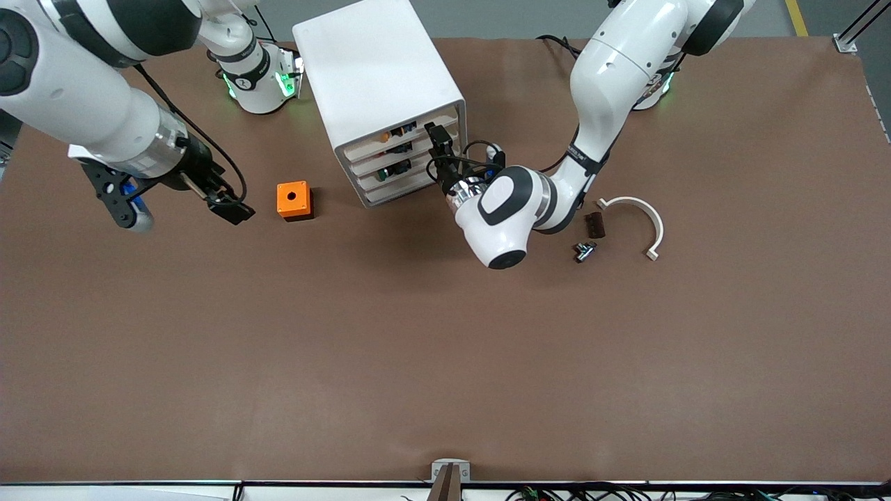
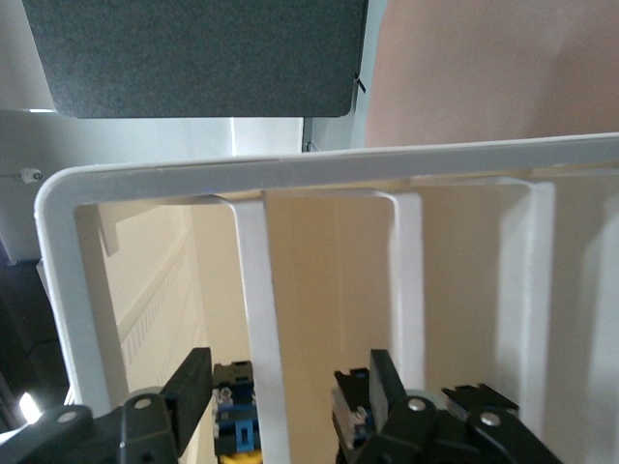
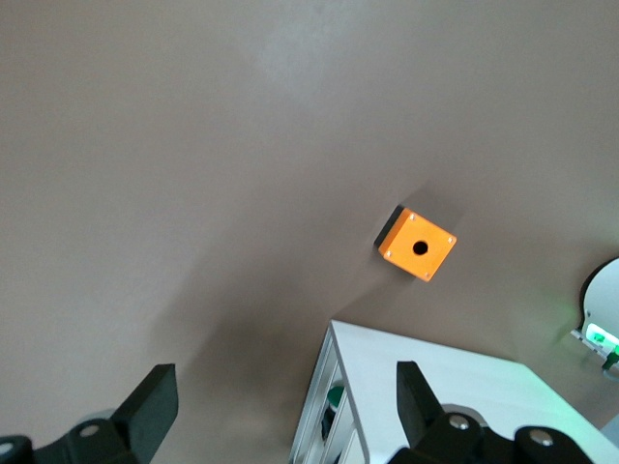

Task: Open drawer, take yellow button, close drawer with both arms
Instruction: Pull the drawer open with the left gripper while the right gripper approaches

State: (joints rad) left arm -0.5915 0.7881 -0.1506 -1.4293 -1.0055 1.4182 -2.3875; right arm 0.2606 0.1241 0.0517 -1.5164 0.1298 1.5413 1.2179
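Currently I am seeing the left gripper (image 1: 438,136) fingers (image 2: 193,382) straddling, not yet gripping, the drawer (image 1: 407,132) lip and risking slipping off, while the right gripper (image 1: 182,202) is waiting wide open over the worktop (image 1: 445,348).

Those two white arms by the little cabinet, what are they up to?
The left end effector is at the front of the cabinet's top drawer, fingers either side of its front lip, about to pull it open. The right end effector waits open over the table beside the orange box.

Drawer (image 1: 400,132): topmost of four in white cabinet (image 1: 376,76), white, shut. Button (image 1: 387,136): small, orange cap, visible inside it.
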